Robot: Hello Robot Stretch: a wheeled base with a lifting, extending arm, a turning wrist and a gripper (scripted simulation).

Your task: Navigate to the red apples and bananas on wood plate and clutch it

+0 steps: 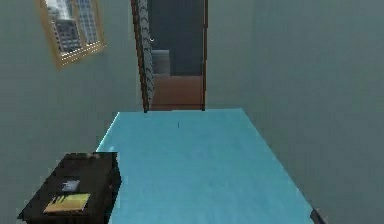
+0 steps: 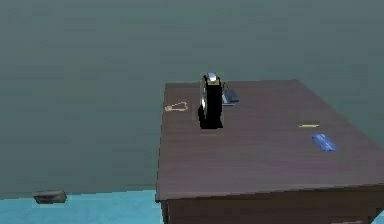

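The robot faces a wide turquoise floor, and a low black boxy nightstand with a flat yellow item on top stands on it at the left. At the far end of the floor there is a wood-framed doorway, and a wood-framed window is set in the wall to its left.

Out to the robot's side stands a dark brown wooden desk. That surface carries a tall black upright object, a thin wire loop, a small blue card and a short yellow stick. None of these looks like fruit. I cannot say where the wood plate with red apples and bananas stands, and I cannot tell how the jaws stand.

To my eye the search is still ahead, and the risks are in the driving:
- **Straight on:** this would run the base over clear floor towards the doorway.
- **A careless turn:** it could clip the nightstand or the desk's near edge.
- **The doorway:** it looks narrow, so a skewed approach might catch the frame.
- **The yellow item:** it could be mistaken for bananas.
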